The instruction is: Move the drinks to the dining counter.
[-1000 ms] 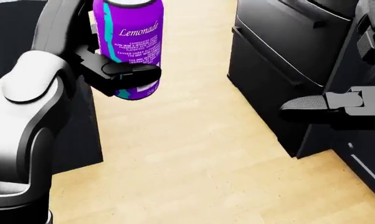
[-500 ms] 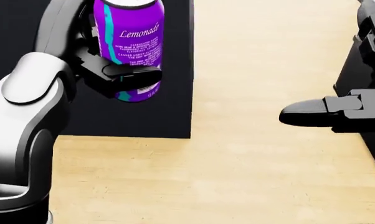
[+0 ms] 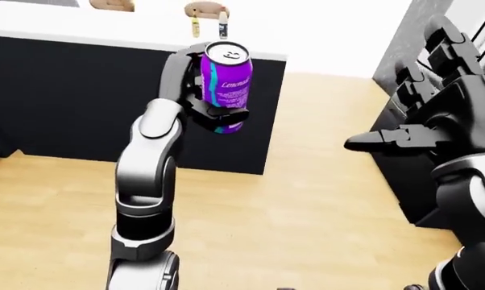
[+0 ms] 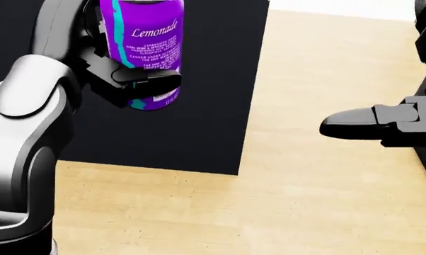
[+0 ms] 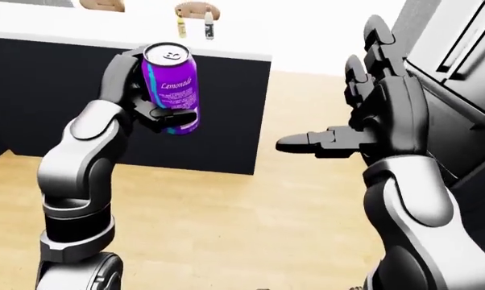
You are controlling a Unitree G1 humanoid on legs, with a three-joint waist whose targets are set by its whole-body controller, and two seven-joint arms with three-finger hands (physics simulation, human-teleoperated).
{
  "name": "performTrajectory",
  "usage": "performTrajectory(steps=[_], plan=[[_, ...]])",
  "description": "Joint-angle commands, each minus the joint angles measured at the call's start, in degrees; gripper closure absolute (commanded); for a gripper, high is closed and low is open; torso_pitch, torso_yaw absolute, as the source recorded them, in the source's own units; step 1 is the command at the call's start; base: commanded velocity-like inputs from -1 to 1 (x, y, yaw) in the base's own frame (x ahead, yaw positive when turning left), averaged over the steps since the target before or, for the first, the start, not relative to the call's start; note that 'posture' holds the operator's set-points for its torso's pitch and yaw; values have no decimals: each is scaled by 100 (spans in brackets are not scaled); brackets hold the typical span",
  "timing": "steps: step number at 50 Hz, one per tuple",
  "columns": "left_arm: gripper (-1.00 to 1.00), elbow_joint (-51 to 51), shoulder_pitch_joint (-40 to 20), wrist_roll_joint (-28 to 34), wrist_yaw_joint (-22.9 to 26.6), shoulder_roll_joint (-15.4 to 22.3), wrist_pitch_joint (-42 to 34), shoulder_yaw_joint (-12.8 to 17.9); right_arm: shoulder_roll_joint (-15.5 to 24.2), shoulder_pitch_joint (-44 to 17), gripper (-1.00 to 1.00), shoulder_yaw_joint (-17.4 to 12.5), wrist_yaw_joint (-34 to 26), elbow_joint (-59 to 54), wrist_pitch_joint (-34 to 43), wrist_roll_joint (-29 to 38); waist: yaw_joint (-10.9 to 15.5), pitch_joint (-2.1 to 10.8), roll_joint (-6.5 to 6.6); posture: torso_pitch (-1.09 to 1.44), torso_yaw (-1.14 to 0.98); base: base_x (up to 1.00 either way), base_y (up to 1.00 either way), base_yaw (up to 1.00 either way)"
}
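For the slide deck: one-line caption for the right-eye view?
Left hand holds purple Lemonade can upright near the white-topped counter; right hand open.

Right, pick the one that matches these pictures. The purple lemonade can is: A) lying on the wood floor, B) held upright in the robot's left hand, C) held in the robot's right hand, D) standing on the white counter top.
B: the left hand has its fingers closed round the upright lemonade can, held up off the floor, while the right hand is open and empty.
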State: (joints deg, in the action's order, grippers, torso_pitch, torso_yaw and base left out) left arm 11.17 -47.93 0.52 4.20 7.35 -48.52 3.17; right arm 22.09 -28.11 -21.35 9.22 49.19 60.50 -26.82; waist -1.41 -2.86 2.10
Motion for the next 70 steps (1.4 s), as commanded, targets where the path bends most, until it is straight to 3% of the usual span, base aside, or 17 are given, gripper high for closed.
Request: performTrajectory(steps=[1, 10, 14, 15, 18, 22, 25, 27, 32, 34, 36, 37, 40, 58, 63, 65, 70], plan=[[100, 76, -161, -21, 11, -7, 104, -22, 73, -104, -100, -78, 48, -15, -75, 51, -34, 32, 83, 0, 0, 65, -86, 0], [100, 301, -235, -50, 23, 28, -122, -9, 212, -298, -100, -230, 153, 38, 152, -124, -175, 149, -77, 0, 0, 59, -85, 0], [100, 419, -267, -83, 30, 37, -254, 14, 300, -401, -100, -258, 240, 26, 233, -248, -295, 89, -686, 0, 0, 37, -85, 0], [100, 428, -278, -91, 26, 37, -273, 15, 308, -400, -100, -250, 262, 29, 243, -264, -324, 78, -458, 0, 0, 27, -85, 0], [100, 393, -281, -104, 29, 52, -237, 21, 317, -381, -100, -201, 288, -7, 189, -256, -501, -5, -652, 0, 0, 17, -100, 0], [100, 440, -296, -107, 12, 55, -291, 9, 323, -363, -100, -200, 304, 0, 165, -270, -321, -177, -516, 0, 0, 7, -100, 0], [100, 451, -300, -106, 15, 55, -293, -3, 333, -345, -100, -193, 299, -17, 133, -270, 63, -83, 260, 0, 0, 7, -100, 0], [100, 433, -310, -105, 16, 55, -284, -4, 333, -341, -100, -187, 303, -17, 132, -273, 98, 41, -46, 0, 0, 7, -100, 0], [100, 454, -296, -99, 17, 50, -296, -7, 330, -334, -100, -178, 309, -9, 133, -268, 203, 110, -61, 0, 0, 7, -100, 0], [100, 478, -303, -100, 21, 54, -322, -5, 334, -330, -100, -170, 311, -9, 126, -260, 187, 108, -357, 0, 0, 5, -100, 0], [100, 461, -298, -101, 26, 60, -297, 4, 328, -316, -100, -155, 306, -8, 105, -245, 109, 394, -997, 0, 0, 6, -86, 0], [100, 464, -299, -100, 27, 63, -297, 4, 330, -318, -100, -146, 306, -9, 102, -236, 55, 149, -711, 0, 0, 6, -33, 0], [100, 450, -293, -112, 31, 78, -277, 30, 303, -274, -100, -112, 266, 2, 50, -203, 62, 167, -889, 0, 0, 2, -4, 0], [100, 501, -257, -194, 5, 145, -282, 64, 284, -303, -100, 16, 222, 37, 86, -66, 212, 10, -417, 0, 0, 1, 8, 68], [100, 527, -235, -197, 4, 146, -290, 59, 233, -322, -100, -8, 150, 56, 68, 23, 365, 8, -588, 0, 0, 14, 35, 0], [100, 524, -257, -200, 5, 154, -306, 72, 225, -328, -100, 0, 131, 37, 32, 62, 321, -3, -966, 0, 0, 18, 35, 0], [100, 514, -248, -199, 14, 168, -282, 70, 204, -377, -100, -15, 135, 84, 101, 78, 182, 178, -708, 0, 0, 18, 35, 0]])
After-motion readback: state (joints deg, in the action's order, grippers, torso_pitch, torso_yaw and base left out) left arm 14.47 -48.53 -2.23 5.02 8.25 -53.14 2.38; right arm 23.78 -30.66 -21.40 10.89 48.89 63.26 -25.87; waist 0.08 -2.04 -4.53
